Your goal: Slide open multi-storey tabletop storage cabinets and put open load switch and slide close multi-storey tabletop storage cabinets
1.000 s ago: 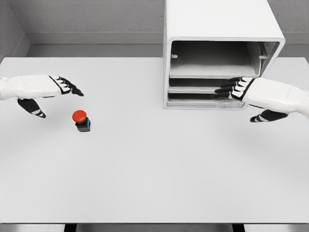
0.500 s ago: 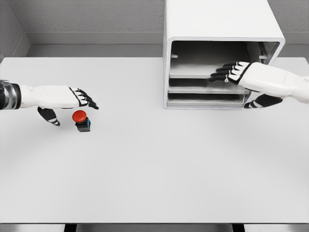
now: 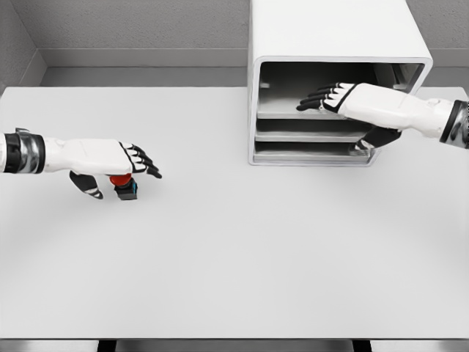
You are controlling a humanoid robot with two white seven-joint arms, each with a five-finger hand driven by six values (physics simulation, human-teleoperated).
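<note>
One table [image 3: 234,264], white and wide, fills most of the frame. Two arms reach over it, one from each side edge.

At the left of the frame, the left hand [image 3: 121,163] lies palm-down directly over the one switch [image 3: 124,185]. Its fingers [image 3: 146,163] are stretched out and slightly apart, pointing right, while the thumb [image 3: 89,187] hangs below on the left side of the switch. Only a sliver of the switch's red cap and its dark base with a blue edge show under the hand. Whether the hand touches the switch cannot be told; the fingers are not wrapped around it. The switch sits on the table at centre left, well apart from the cabinet.

At the upper right stands one white cabinet [image 3: 330,29], its front open toward the camera. Three levels show inside: a tall upper bay and two shallow trays below it.

The right hand [image 3: 333,97] reaches into the upper bay from the right edge, fingers [image 3: 314,99] extended and a little spread, pointing left above the upper shelf [image 3: 286,108]. Its thumb [image 3: 381,138] drops down in front of the lower trays. It grips nothing.
</note>
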